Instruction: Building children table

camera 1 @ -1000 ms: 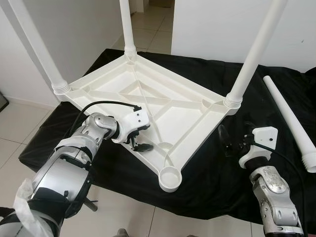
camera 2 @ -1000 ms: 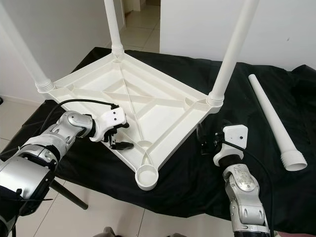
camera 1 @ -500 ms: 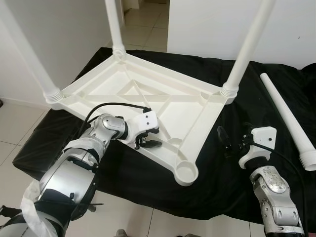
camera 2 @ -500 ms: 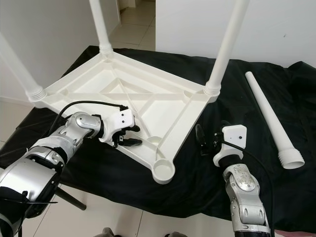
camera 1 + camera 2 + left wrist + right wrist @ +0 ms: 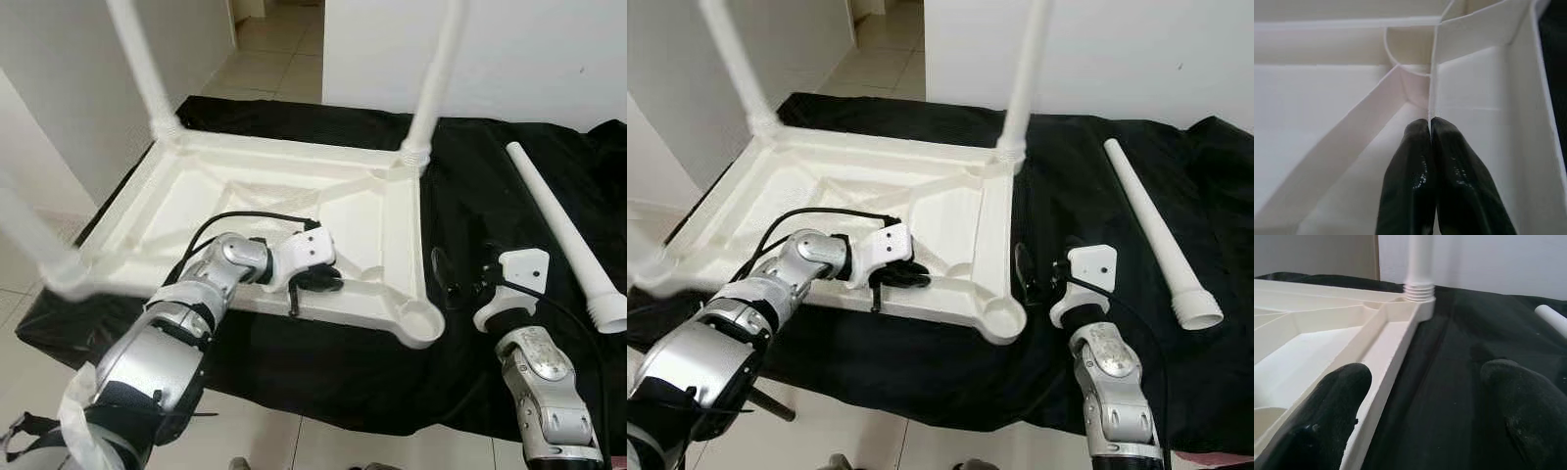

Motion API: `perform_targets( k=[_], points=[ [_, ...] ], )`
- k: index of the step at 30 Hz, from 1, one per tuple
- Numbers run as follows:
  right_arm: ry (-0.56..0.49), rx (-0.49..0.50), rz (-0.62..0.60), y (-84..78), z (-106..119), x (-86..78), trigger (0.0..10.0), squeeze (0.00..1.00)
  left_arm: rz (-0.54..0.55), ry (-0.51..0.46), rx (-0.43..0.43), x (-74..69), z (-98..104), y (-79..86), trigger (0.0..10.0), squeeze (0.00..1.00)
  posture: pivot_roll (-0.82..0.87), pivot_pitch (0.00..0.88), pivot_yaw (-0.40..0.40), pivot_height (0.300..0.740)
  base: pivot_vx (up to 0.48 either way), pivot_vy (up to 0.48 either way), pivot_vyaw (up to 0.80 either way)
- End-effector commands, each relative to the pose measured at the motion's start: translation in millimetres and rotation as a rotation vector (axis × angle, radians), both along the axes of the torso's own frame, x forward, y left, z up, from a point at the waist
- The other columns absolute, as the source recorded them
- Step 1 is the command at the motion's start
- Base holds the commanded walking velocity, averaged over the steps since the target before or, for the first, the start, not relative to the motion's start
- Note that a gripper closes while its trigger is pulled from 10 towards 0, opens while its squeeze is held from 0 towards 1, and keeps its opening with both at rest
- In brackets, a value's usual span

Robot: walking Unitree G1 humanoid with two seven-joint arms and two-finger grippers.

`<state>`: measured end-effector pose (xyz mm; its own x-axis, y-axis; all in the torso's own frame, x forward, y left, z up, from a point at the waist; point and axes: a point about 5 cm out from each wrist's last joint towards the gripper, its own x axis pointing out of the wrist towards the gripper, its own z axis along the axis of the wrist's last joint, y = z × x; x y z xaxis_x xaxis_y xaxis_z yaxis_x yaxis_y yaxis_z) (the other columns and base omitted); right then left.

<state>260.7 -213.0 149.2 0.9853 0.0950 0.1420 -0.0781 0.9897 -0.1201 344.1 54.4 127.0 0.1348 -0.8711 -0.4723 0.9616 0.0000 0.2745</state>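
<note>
The white plastic tabletop (image 5: 196, 201) lies upside down on a black cloth (image 5: 480, 166). Three white legs stand in its corners: far left (image 5: 142, 64), far right (image 5: 434, 78), and a blurred one at the near left (image 5: 34, 245). The near right corner socket (image 5: 418, 319) holds no leg. A loose white leg (image 5: 558, 225) lies on the cloth to the right. My left gripper (image 5: 328, 281) is shut on a thin rib (image 5: 1431, 73) near the tabletop's front edge. My right gripper (image 5: 460, 284) stands open just right of the tabletop's right rim (image 5: 1393, 340), holding nothing.
The cloth-covered surface ends close in front of me, with tiled floor (image 5: 255, 446) below. White walls (image 5: 549, 49) stand behind and to the left. A doorway with tiled floor (image 5: 269, 54) opens at the back. Bare cloth lies between the tabletop and the loose leg.
The tabletop has swung around with my left gripper holding its rib. Its empty corner socket has moved right, close to my right gripper. The right arm and loose leg stayed put.
</note>
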Motion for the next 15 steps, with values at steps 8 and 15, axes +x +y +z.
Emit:
perform_targets(
  k=[8,15],
  points=[
    [-0.021,0.052,-0.067,-0.1,-0.4,10.3,10.0,0.00,0.017,0.091,-0.030,-9.5,-16.7,-1.2,10.0,0.00,-0.14,0.031,0.037,0.740,0.000,0.000,0.00],
    [-0.028,0.091,-0.113,1.7,-1.3,18.4,10.0,0.00,0.045,0.032,-0.111,0.4,7.1,1.6,10.0,1.00,-0.11,0.008,0.033,0.740,0.000,0.000,0.00]
  ],
)
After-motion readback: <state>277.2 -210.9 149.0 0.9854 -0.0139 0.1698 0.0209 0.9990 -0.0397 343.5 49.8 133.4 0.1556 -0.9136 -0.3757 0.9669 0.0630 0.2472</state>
